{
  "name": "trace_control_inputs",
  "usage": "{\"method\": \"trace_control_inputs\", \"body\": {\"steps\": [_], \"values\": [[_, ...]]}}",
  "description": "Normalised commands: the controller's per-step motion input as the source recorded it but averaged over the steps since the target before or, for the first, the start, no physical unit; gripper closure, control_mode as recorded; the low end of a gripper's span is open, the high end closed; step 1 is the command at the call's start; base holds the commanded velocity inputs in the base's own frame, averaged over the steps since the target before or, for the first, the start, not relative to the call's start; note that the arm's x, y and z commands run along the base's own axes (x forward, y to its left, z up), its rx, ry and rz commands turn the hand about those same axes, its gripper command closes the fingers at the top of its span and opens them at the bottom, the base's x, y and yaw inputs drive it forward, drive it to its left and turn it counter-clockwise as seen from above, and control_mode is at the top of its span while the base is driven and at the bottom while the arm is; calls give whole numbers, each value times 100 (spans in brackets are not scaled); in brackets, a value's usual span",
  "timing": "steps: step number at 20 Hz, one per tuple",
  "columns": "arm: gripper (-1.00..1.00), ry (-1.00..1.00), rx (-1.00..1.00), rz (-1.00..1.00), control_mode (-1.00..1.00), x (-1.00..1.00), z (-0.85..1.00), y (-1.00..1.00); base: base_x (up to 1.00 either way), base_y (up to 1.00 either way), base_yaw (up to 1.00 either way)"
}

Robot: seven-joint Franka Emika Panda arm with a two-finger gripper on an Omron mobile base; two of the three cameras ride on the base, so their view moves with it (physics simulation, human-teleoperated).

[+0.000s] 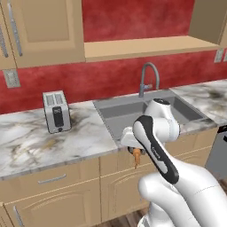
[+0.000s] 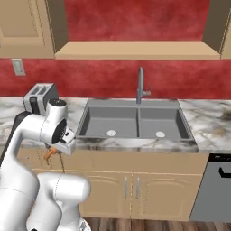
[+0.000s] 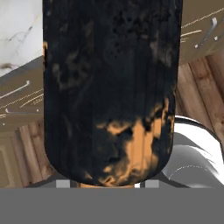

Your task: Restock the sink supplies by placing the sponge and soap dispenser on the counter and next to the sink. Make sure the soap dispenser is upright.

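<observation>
My gripper [image 2: 57,149] is shut on the soap dispenser [image 3: 109,92], whose black body with orange patches looms close in the hand view. Its orange-brown pump top [image 1: 137,156] sticks out below the wrist and points down, so the bottle is not upright. It hangs in front of the cabinet fronts, just below the edge of the marble counter [image 1: 35,142], at the left front corner of the grey double sink [image 2: 135,119]. The sponge is out of view.
A silver toaster [image 1: 56,111] stands on the counter left of the sink. The curved faucet [image 1: 148,77] rises behind the basins. A dark dishwasher front [image 2: 216,189] sits at the lower right. Wooden cabinets hang above the red wall.
</observation>
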Motion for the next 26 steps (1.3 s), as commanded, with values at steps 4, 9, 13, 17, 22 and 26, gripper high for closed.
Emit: {"method": "trace_control_inputs", "body": {"steps": [4, 9, 13, 17, 22, 26], "values": [[100, 0, 0, 0, 100, 0, 0, 0, 50, 0, 7], [100, 0, 0, 0, 100, 0, 0, 0, 68, 2, 20], [100, 0, 0, 0, 100, 0, 0, 0, 36, 0, 23], [100, 0, 3, 2, -100, 6, 0, 6, 0, 0, 0], [100, 6, 23, -31, -100, 0, 0, 44, 0, 0, 0], [100, 11, 30, -48, -100, -3, 0, 44, 0, 0, 0]]}}
